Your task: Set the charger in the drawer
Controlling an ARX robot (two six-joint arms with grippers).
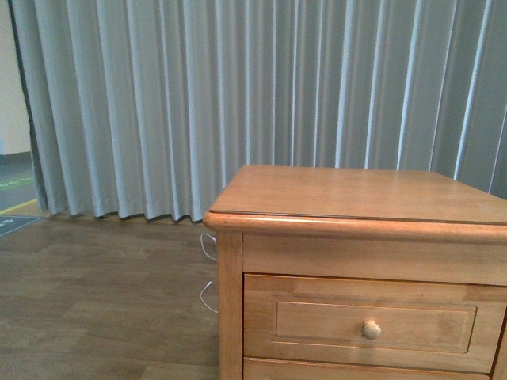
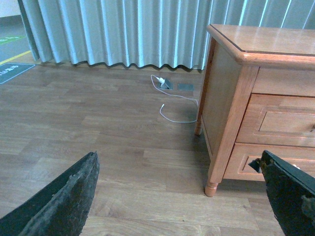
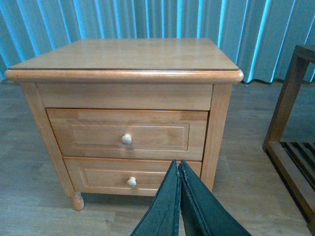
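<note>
Beside nightstand (image 2: 231, 93), floor cable (image 2: 173, 101), left wrist only

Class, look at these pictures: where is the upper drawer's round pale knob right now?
The small round pale wooden knob sits at the centre of the closed upper light-brown wooden drawer, directly above the lower drawer's knob; the front view shows it at lower right.

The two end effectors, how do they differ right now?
The left end effector is wide open, its fingers far apart over the floor, while the right end effector is shut, its fingers pressed together. The left sits beside the nightstand; the right faces its drawer fronts. Both are dark and empty.
</note>
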